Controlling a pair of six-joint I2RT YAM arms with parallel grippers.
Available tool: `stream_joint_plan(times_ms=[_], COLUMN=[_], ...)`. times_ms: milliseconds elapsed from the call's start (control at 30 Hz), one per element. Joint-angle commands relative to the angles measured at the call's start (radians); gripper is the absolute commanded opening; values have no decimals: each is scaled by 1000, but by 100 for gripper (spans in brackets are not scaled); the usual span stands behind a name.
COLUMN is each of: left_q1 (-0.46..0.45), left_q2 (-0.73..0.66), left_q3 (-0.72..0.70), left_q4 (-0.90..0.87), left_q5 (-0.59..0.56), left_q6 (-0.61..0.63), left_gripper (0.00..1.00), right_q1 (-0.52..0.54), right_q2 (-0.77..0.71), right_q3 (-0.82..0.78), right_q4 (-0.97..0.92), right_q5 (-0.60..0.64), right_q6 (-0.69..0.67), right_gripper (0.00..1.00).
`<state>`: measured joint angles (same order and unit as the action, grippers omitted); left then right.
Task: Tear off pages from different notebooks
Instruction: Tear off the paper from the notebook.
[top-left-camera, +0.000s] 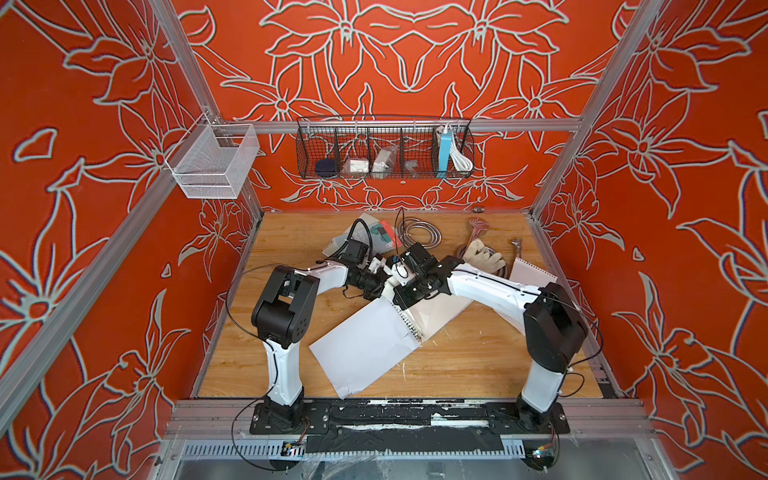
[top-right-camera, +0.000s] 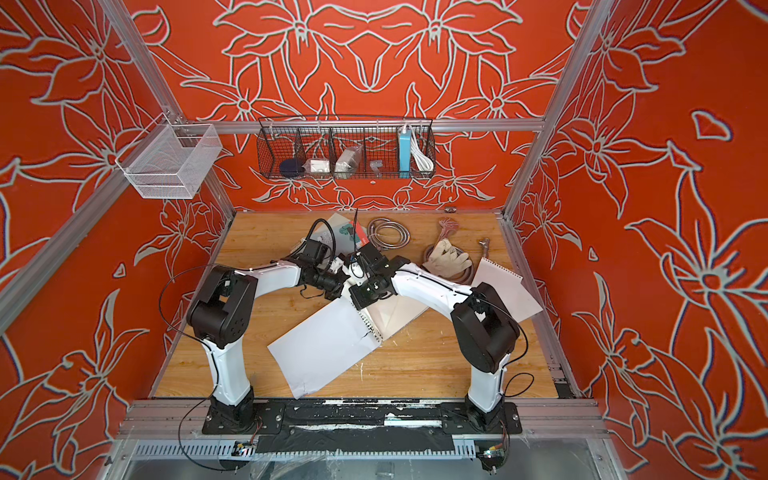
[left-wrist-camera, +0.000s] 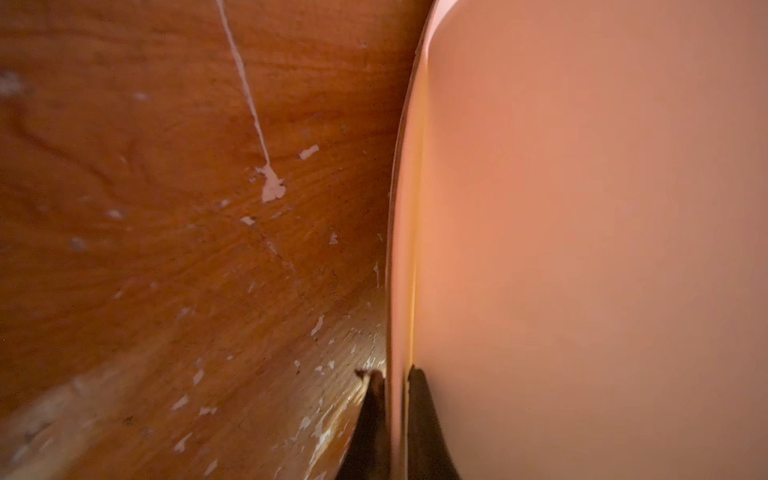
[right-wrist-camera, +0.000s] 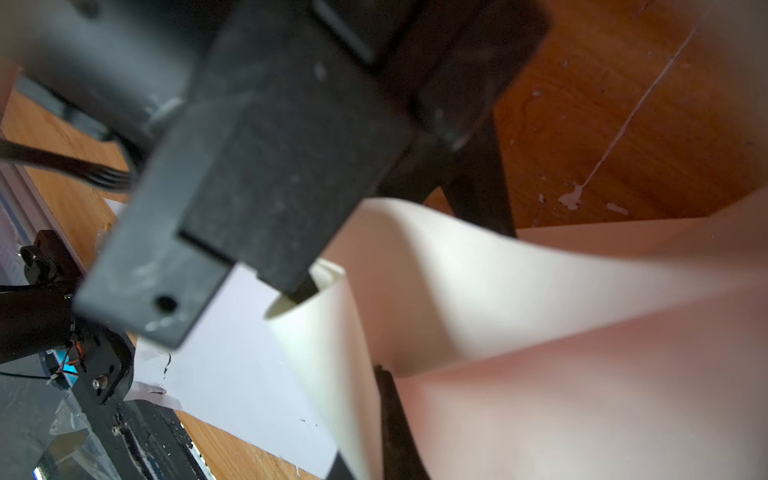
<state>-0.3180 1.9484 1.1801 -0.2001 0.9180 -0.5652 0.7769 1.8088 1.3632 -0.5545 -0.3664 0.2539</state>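
Note:
An open spiral notebook (top-left-camera: 440, 311) lies mid-table, its big white left page (top-left-camera: 361, 353) flat, with a small tear by the spiral. Both arms meet over its far end. My left gripper (left-wrist-camera: 395, 374) is shut on the edge of a cream page (left-wrist-camera: 582, 249) that stands up off the wood. The right gripper (right-wrist-camera: 365, 415) is shut on the same curled cream page (right-wrist-camera: 478, 282), close to the left gripper's black body (right-wrist-camera: 257, 174). A light blue notebook with a red strip (top-left-camera: 384, 232) lies behind the arms. A loose page with a punched edge (top-left-camera: 534, 272) lies at the right.
Behind the right arm lie an off-white glove (top-left-camera: 484, 257), a coiled metal hose (top-left-camera: 417, 230) and a wrench (top-left-camera: 478, 226). A black wire basket (top-left-camera: 384, 147) and a white mesh basket (top-left-camera: 214, 166) hang on the frame. Paper scraps dot the wooden table (top-left-camera: 478, 365).

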Motion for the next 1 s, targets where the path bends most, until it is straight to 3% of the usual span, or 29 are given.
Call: stream_joint_plan(times_ms=[0,267,700,967], left_q1=[-10,16,38,88], left_q2=[15,22,56,7], left_q3=[2,-32,-23,-83], left_q4=[11,88,105,243], left_q5=[36,59,46,61], left_q6=[3,-76,-118,-203], left_gripper=[0,0,0,0], right_q1=[-7,-40,-47,-72], right_q2=[-24,2,-66,-84], right_q3=[24,4,-63,-137], right_q4=[4,-43,-53,-69], right_q5=[2,75,121,142], right_q6=[24,115,139,164], right_gripper=[0,0,0,0])
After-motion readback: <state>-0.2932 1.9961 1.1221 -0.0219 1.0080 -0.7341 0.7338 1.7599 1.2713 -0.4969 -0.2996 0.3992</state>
